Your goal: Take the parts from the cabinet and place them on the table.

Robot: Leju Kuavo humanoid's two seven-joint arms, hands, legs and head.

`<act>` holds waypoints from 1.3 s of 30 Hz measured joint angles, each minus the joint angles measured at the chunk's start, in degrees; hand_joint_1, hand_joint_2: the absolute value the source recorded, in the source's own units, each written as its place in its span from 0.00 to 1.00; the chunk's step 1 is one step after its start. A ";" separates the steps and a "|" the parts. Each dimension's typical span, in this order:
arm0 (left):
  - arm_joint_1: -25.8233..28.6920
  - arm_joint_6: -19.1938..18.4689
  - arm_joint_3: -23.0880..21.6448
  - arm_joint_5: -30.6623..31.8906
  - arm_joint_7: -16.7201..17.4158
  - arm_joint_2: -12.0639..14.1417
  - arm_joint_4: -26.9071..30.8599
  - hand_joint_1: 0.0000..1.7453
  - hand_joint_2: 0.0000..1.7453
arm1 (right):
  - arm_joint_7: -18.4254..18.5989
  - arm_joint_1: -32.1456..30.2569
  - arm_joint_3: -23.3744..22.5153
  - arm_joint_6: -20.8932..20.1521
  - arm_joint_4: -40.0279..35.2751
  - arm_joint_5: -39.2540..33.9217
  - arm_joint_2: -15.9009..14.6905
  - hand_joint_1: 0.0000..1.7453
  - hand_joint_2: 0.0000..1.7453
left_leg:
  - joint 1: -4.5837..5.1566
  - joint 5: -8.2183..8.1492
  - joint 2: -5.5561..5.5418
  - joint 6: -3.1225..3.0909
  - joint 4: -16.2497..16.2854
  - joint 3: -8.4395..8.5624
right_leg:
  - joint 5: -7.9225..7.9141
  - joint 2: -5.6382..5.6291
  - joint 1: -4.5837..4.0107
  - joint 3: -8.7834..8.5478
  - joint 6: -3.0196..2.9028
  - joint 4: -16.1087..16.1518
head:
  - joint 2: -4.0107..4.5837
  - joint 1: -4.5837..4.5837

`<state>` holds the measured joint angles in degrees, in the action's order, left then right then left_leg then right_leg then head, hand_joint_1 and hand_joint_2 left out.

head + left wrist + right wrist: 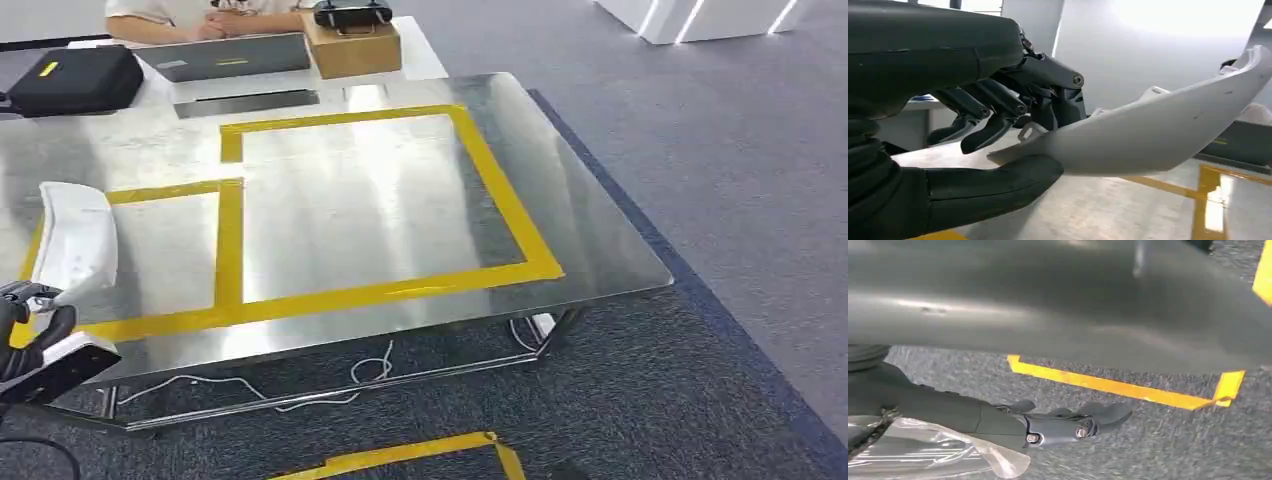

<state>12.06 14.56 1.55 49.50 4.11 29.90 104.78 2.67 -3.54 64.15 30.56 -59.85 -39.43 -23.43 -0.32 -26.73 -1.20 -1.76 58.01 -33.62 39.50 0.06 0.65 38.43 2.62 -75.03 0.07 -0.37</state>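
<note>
— One white part (pixel 1158 135) is sitting in the left robot hand (pixel 1013 125), thumb under it, fingers over it, reaching out above the steel surface (pixel 360 210). Any writing?

— None I can read; it is too blurred. Yellow tape (pixel 500 200) is marking boxes ahead of that robot hand, with grey carpet (pixel 720 150) lying beyond.

— And the right robot hand (pixel 1068 422)?

— It is hanging over the carpet, fingers straight, gripping nothing.

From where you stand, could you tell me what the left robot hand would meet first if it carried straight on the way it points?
Probably nothing soon: the left robot hand holds the white part pointing across the steel table, whose surface ahead looks bare; depth is unclear.
</note>
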 joint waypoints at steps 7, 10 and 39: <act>0.02 -0.17 -0.46 0.44 0.00 -0.02 0.00 1.00 1.00 | 0.31 -0.84 -0.94 -0.24 0.20 0.94 0.15 0.00 0.00 | 0.02 -0.52 -5.95 1.14 0.44 0.23 | -10.17 -5.15 0.56 -6.31 -1.03 16.97 | 0.00 0.11; 0.40 -0.33 -0.68 0.53 0.00 0.18 0.00 1.00 1.00 | 0.39 -0.99 -1.31 -0.31 0.18 1.01 0.26 0.00 0.00 | -0.24 -0.20 -8.08 2.25 0.12 -0.08 | -10.28 -3.04 0.66 -6.72 -1.85 17.35 | 0.00 0.02; -2.54 -0.65 -10.93 6.27 -5.99 1.22 -2.27 1.00 1.00 | -2.75 0.34 -2.67 -7.76 4.94 3.19 2.73 0.00 0.00 | 0.60 -0.61 0.63 0.21 0.21 0.77 | -10.80 -0.17 0.05 -6.04 -1.13 17.38 | 0.00 0.33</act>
<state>9.52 13.90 -9.38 55.78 -1.88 31.12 102.51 -0.09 -3.20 61.48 22.80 -54.90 -36.24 -20.70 0.28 -27.34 -0.58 -1.55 58.22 -32.85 28.70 -0.10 0.70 32.39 1.49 -57.66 0.07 -0.04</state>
